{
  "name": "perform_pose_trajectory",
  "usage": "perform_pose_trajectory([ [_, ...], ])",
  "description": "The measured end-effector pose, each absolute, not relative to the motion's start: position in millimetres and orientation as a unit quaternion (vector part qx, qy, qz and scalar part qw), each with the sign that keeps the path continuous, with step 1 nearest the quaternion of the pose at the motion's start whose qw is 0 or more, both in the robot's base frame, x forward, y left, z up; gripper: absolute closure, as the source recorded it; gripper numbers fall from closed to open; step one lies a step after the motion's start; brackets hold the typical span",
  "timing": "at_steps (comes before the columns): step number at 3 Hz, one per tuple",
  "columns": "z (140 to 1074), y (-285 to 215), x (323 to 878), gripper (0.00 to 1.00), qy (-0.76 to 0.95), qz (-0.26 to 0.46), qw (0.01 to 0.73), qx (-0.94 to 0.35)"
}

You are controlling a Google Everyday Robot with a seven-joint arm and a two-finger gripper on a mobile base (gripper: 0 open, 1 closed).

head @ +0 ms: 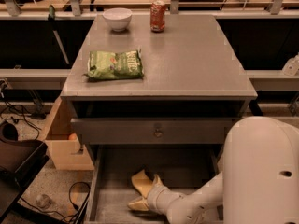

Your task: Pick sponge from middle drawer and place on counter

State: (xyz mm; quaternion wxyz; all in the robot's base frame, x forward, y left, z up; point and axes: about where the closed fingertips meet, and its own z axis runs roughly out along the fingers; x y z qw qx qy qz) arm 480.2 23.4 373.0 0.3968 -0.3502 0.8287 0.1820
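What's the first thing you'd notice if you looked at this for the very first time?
The big white robot arm at the bottom right grabs your eye first; its hand is inside the open middle drawer, fingers apart. Next comes the green chip bag lying on the grey counter, with a white bowl and a red can at the far edge.
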Motion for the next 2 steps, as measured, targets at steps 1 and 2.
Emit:
perform_pose_trajectory([
  [1,371.8,26.1,476.6,0.37,0.830,0.180,0.395,-0.351],
  [2,372.0,27.2,476.8,0.60,0.829,0.181,0.395,-0.352],
])
